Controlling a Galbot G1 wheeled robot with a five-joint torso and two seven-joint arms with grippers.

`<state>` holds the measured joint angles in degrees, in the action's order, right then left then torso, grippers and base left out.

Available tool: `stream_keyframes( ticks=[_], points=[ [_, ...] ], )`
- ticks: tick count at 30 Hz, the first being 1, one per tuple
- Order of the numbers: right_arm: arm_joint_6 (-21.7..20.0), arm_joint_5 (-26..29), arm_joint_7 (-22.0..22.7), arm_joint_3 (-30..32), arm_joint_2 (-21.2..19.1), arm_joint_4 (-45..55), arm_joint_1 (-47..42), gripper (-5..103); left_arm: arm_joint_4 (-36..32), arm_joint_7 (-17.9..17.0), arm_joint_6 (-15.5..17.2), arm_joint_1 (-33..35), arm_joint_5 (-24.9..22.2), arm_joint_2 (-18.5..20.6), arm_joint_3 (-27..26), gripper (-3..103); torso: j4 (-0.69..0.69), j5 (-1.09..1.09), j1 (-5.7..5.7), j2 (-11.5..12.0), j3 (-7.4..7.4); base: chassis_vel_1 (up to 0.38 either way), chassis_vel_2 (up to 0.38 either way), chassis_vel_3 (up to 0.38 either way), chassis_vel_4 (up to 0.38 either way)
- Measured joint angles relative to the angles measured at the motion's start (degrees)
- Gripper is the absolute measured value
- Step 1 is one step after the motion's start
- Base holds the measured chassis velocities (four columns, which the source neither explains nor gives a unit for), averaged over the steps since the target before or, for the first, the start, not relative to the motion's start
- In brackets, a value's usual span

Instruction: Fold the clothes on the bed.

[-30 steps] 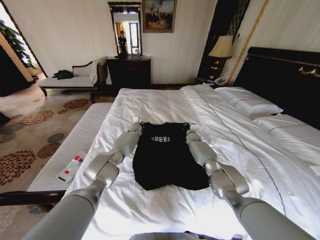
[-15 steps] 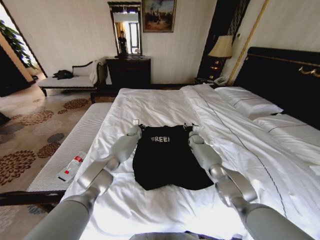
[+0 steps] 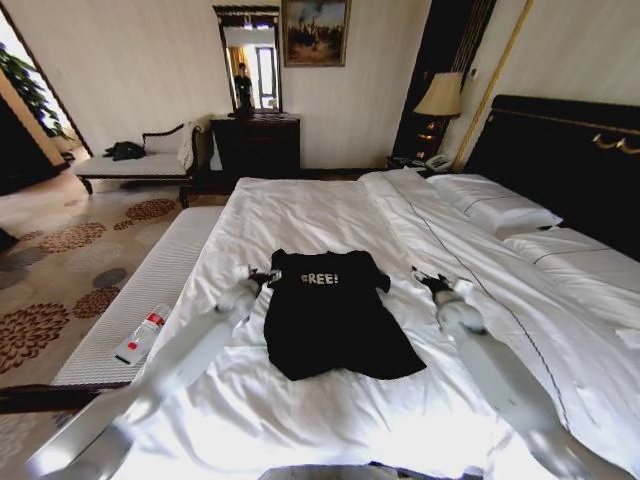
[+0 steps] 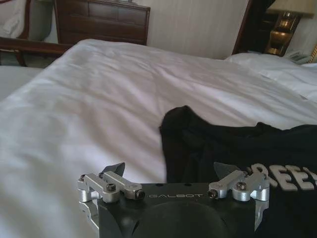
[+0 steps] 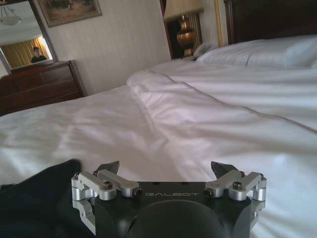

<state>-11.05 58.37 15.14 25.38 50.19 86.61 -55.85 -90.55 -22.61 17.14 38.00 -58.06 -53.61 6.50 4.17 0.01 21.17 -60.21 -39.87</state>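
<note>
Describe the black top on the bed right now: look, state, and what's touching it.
The black top is soft, matte fabric with white "FREE!" lettering across the chest. It lies flat and unfolded on the white bed, short sleeves spread, hem slightly uneven and toward the robot, with a few wrinkles. The left gripper sits open at its left sleeve edge, holding nothing; the right gripper is open and hovers apart from it above the sheet.

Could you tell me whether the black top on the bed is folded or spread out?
Spread flat, not folded: the black top lies open, FREE! lettering up.
</note>
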Motion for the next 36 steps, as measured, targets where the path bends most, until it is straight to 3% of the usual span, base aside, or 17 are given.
stream_keyframes(
  ticks=[6,8,11,14,21,29,36],
  points=[
    [-0.22,8.51,-2.18,8.04,-3.10,10.35,-15.05,100,-11.34,1.16,-0.09,11.56,-1.26,6.04,-6.75,100,0.00,-0.05,0.01,0.00,0.00,0.000,0.000,0.000,0.000],
    [-0.22,9.23,-2.91,9.80,-3.13,12.22,-19.16,100,-14.25,1.93,-0.21,15.56,-1.04,7.51,-8.89,100,0.08,0.01,0.01,0.00,-0.01,0.000,0.000,0.000,0.000],
    [-2.23,12.64,-2.97,16.11,-1.09,19.37,-28.09,100,-20.30,6.03,-1.59,27.27,2.30,10.19,-14.10,98,0.02,-0.01,0.00,0.00,0.00,0.000,0.000,0.000,0.000],
    [-4.02,14.89,-2.56,18.71,0.12,22.07,-30.87,100,-22.03,7.39,-2.13,31.29,3.75,10.36,-15.67,99,0.01,-0.02,0.00,0.00,-0.01,0.000,0.000,0.000,0.000],
    [-9.04,21.15,-0.83,24.22,2.68,26.83,-39.82,100,-26.23,8.16,-2.86,43.79,6.89,7.53,-20.80,99,0.03,-0.01,0.02,0.01,-0.02,0.000,0.000,0.000,0.000],
    [-13.80,26.33,2.07,24.33,6.90,23.98,-39.73,100,-29.43,7.88,-3.52,53.04,10.14,2.91,-25.06,100,0.03,0.00,0.02,0.01,-0.02,0.000,0.000,0.000,0.000],
    [-14.76,28.38,2.77,24.06,8.97,20.95,-37.90,100,-29.93,6.35,-3.28,53.28,10.09,1.61,-23.09,100,0.02,-0.01,0.02,0.02,-0.02,0.000,0.000,0.000,0.000]
  ],
)
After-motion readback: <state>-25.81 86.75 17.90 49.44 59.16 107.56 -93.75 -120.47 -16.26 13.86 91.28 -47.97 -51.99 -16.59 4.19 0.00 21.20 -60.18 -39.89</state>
